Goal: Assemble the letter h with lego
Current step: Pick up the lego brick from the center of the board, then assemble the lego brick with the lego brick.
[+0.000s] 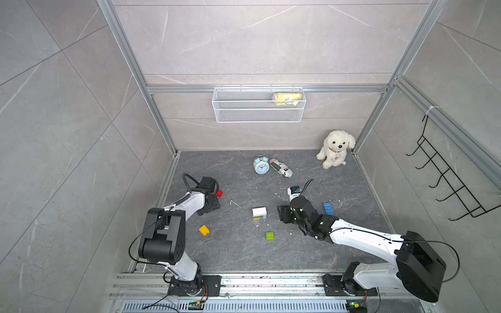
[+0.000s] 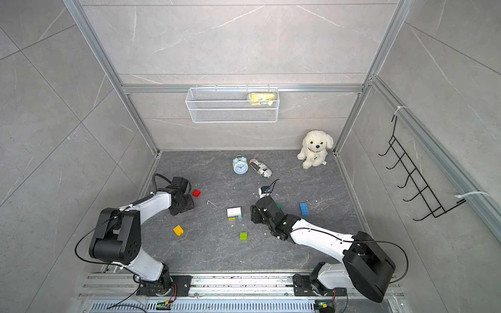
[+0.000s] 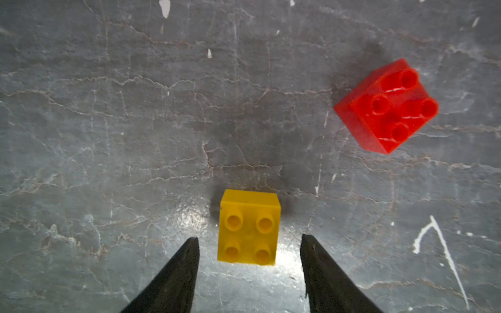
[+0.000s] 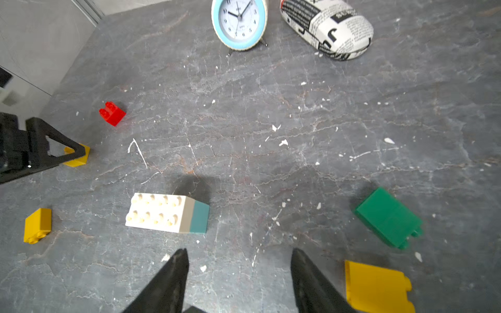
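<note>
In the left wrist view a yellow lego brick, studs up, sits on the floor between the fingers of my left gripper. The gripper is open, with a gap on each side of the brick. A red brick lies nearby. My right gripper is open over bare floor, nothing between its fingers. Ahead of it lies a white brick joined to a teal one. A dark green brick and a yellow brick lie beside the right gripper. In both top views my left gripper hides its yellow brick.
Another yellow brick, a lime brick and a blue plate lie scattered on the floor. An alarm clock, a newsprint-patterned case and a plush dog stand at the back. White flecks dot the floor.
</note>
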`<control>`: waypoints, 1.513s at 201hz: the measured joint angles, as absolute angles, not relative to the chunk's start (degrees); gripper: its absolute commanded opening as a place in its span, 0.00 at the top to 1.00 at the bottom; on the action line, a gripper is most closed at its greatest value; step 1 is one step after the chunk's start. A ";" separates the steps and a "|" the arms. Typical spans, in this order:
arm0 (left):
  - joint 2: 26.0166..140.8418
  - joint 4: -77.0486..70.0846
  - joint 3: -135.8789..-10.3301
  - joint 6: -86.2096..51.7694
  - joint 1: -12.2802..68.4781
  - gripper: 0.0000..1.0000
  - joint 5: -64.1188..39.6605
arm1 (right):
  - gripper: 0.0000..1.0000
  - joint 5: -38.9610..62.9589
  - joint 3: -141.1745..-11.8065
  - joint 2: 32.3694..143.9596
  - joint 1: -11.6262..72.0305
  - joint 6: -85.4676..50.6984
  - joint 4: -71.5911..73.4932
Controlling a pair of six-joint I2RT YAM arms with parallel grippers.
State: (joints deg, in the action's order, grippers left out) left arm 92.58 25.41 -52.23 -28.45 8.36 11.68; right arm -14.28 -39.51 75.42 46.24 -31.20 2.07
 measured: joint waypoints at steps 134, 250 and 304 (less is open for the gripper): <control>96.03 23.55 -53.12 -27.35 6.98 1.00 9.17 | 0.40 -14.63 -39.18 75.31 46.04 -29.74 3.29; 77.43 38.94 -58.46 -52.77 50.59 1.00 12.36 | 0.46 -15.33 -39.22 77.01 33.78 -37.60 -3.68; 96.75 41.43 -68.42 -61.56 65.01 1.00 13.32 | 0.48 -11.09 -39.20 78.17 32.53 -39.27 -3.64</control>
